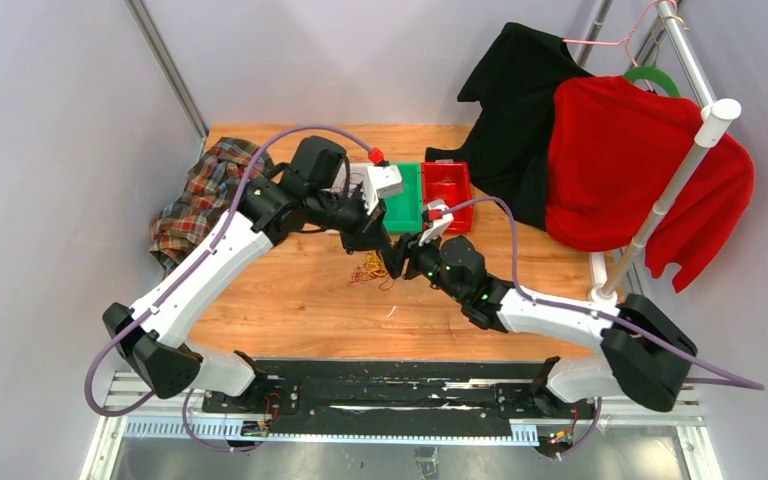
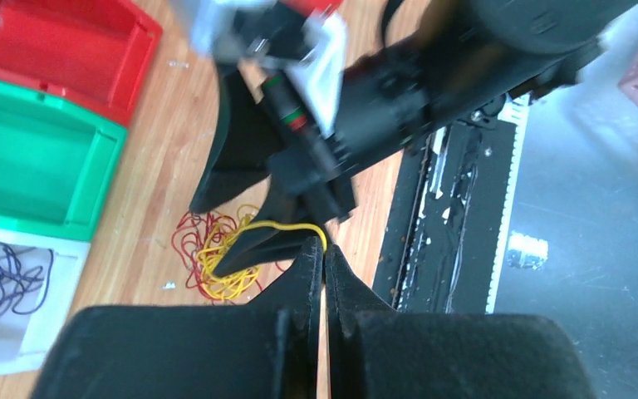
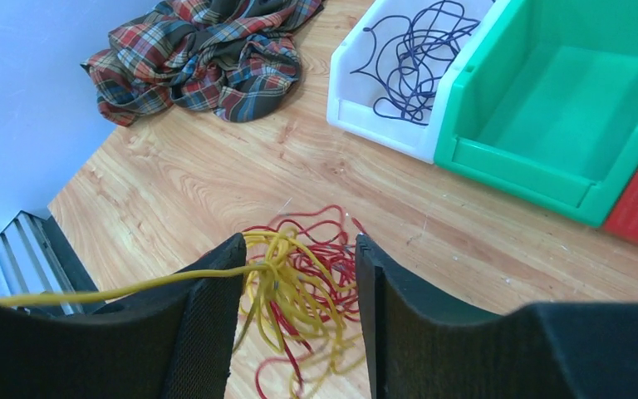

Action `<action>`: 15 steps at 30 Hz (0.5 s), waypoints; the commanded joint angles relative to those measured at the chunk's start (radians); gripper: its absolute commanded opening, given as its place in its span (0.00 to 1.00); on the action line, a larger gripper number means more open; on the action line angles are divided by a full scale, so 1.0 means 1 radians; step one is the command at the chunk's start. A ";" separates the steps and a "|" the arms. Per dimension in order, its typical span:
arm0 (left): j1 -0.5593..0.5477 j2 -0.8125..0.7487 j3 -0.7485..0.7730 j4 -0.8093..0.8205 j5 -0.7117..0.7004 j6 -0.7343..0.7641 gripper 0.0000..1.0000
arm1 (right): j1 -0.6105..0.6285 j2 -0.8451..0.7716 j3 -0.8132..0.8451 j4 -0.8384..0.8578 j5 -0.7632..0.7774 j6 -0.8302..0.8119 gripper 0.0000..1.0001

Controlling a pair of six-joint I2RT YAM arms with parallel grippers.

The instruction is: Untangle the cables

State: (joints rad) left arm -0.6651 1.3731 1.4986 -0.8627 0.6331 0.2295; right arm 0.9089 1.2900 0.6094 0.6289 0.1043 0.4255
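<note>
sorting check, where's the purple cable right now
The purple cable lies loose in the white bin, left of the green bin in the right wrist view, apart from the yellow and red tangle.

Wooden table [image 1: 300, 300] between pale walls [image 1: 50, 130], seemingly evenly lit

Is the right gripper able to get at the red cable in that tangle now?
Probably yes: the right gripper hangs open over the tangle, red cable loops between its fingers. Only yellow cable strands, one pinched by the left gripper, cross them.
</note>
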 commanded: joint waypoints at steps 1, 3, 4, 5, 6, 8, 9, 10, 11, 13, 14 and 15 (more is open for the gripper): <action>-0.008 -0.049 0.099 -0.035 0.124 -0.022 0.01 | -0.001 0.108 0.037 0.096 0.016 0.033 0.49; -0.008 -0.055 0.137 -0.038 0.145 -0.034 0.01 | -0.002 0.157 0.039 0.114 0.018 0.043 0.48; -0.008 -0.057 0.159 -0.041 0.147 -0.038 0.01 | -0.002 0.176 0.036 0.120 0.023 0.050 0.48; -0.008 -0.057 0.185 -0.049 0.147 -0.038 0.01 | -0.003 0.192 0.028 0.130 0.025 0.055 0.47; -0.008 -0.057 0.215 -0.059 0.142 -0.032 0.01 | -0.004 0.204 0.016 0.144 0.027 0.060 0.47; -0.008 -0.057 0.294 -0.072 0.114 -0.015 0.01 | -0.004 0.216 -0.018 0.172 0.042 0.071 0.46; -0.008 -0.056 0.333 -0.073 0.092 -0.006 0.01 | -0.004 0.221 -0.038 0.184 0.051 0.076 0.46; -0.008 -0.052 0.376 -0.074 0.070 0.005 0.00 | -0.004 0.224 -0.061 0.197 0.060 0.081 0.46; -0.008 -0.047 0.429 -0.073 0.047 0.017 0.00 | -0.004 0.227 -0.084 0.209 0.067 0.086 0.46; -0.008 -0.024 0.546 -0.073 -0.002 0.035 0.00 | -0.004 0.234 -0.128 0.231 0.077 0.097 0.45; -0.008 -0.012 0.612 -0.073 -0.028 0.045 0.00 | -0.004 0.237 -0.148 0.240 0.080 0.103 0.45; -0.008 0.003 0.670 -0.073 -0.051 0.052 0.00 | -0.004 0.239 -0.176 0.251 0.083 0.110 0.44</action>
State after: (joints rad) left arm -0.6655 1.3689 1.9610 -0.9890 0.6441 0.2443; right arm 0.9089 1.5043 0.5247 0.8486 0.1329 0.5091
